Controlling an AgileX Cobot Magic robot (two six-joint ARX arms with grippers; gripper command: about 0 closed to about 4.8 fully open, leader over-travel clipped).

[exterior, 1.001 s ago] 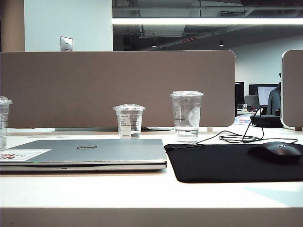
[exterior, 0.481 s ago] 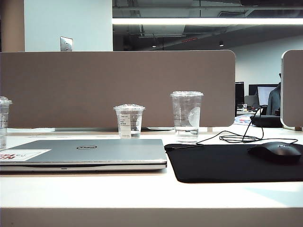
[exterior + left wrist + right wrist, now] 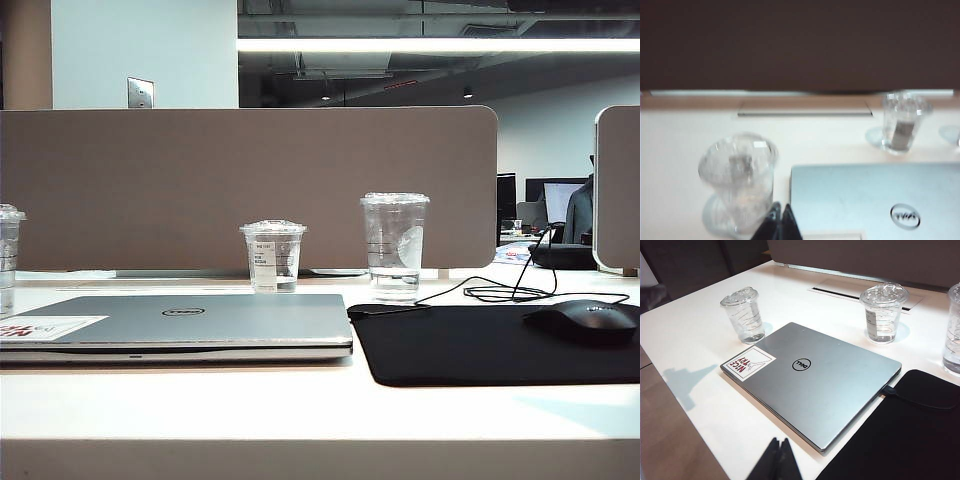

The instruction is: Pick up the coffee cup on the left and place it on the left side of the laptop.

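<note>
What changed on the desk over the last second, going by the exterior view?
Nothing visibly changed. The coffee cup stands at the left of the laptop, the labelled cup and tall cup behind it, the mouse on its mat. Neither pincer enters that view.

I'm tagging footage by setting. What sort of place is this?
Most likely an open-plan office desk: a closed laptop, a mouse on a black mouse mat, and a fabric desk divider behind, with monitors in the background.

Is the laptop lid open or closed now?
Closed: the laptop lies flat on the table, its lid down with logo and sticker facing up.
</note>
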